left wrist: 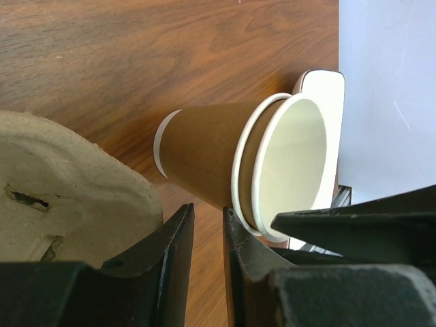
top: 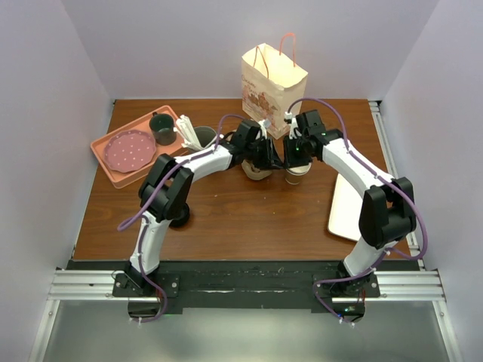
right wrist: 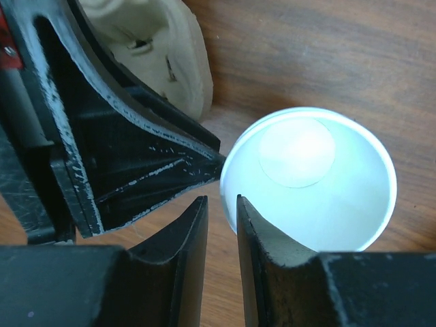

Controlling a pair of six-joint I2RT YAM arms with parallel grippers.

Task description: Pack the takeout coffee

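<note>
"Seen from above, where is the takeout coffee (top: 297, 176)?"

"It stands upright on the wooden table (top: 226, 211), just beside the cardboard carrier (top: 256, 172) and in front of the paper bag (top: 273, 79). The right gripper (top: 294, 158) hangs over it, and the left gripper's fingers are between it and the carrier."

"And from the left wrist?"

"The left gripper's fingers (left wrist: 170, 252) stand a narrow slit apart. Bare wood shows between them and they hold nothing. The carrier lies to one side, with the takeout coffee just past the tips, outside it."

"The right wrist?"

"The right gripper's fingers (right wrist: 184, 252) are also a slit apart, with the white rim right at the gap. Whether they pinch it cannot be told."
</note>
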